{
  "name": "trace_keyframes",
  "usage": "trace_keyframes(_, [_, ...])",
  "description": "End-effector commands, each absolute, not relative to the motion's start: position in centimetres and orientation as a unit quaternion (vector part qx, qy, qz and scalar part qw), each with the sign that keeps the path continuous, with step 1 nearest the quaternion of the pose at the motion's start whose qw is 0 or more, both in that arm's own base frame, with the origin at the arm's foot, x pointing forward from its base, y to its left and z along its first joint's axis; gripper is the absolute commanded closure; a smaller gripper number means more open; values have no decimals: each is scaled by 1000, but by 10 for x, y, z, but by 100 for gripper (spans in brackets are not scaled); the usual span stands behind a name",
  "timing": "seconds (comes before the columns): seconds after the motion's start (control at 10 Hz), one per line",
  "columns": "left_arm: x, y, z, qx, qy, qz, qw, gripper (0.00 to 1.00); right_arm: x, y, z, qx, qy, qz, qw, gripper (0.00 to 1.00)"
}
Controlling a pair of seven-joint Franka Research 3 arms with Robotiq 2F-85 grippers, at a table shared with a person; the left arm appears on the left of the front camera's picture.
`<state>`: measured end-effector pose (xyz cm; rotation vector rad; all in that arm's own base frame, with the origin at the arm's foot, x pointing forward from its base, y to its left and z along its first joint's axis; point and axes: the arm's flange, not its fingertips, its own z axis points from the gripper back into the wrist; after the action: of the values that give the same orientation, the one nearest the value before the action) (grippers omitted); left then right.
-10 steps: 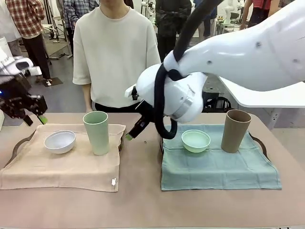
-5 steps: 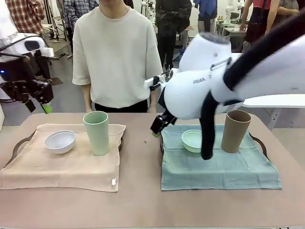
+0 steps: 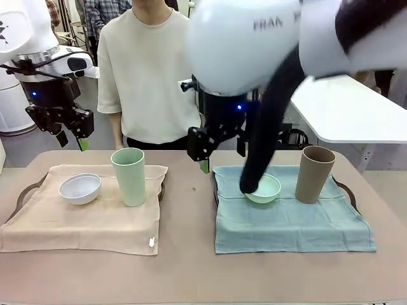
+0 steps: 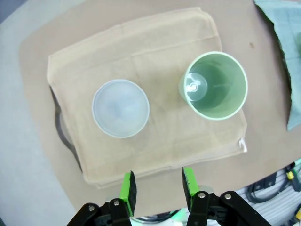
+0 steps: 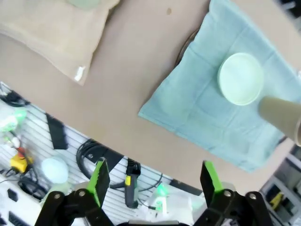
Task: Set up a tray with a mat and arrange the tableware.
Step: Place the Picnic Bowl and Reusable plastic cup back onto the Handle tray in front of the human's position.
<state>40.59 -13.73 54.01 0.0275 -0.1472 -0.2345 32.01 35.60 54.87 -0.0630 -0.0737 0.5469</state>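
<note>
Both settings look laid: on the left, the white bowl (image 3: 79, 188) and green cup (image 3: 128, 176) sit on the beige mat (image 3: 82, 222); on the right, the mint bowl (image 3: 266, 189) and brown cup (image 3: 314, 174) sit on the teal mat (image 3: 289, 222). The left tool (image 3: 71, 135) hangs high over the counter (image 3: 191, 273), pads part-spread, holding nothing. The right tool (image 3: 219, 152) hovers by the teal mat's far left corner, spread wide, empty. I'd say arranging is done; all that's left is pulling the arms clear without clipping a cup.
</note>
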Motion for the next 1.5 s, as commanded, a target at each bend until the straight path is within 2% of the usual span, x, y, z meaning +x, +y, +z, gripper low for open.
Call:
trace_keyframes(0.0, [404, -135, 541, 10, -74, -117, 990, 46, 319, 349, 542, -35, -55, 274, 959, 0])
trace_keyframes(1.4, [404, -135, 541, 10, -74, -117, 990, 46, 322, 356, 548, -32, -42, 272, 961, 0])
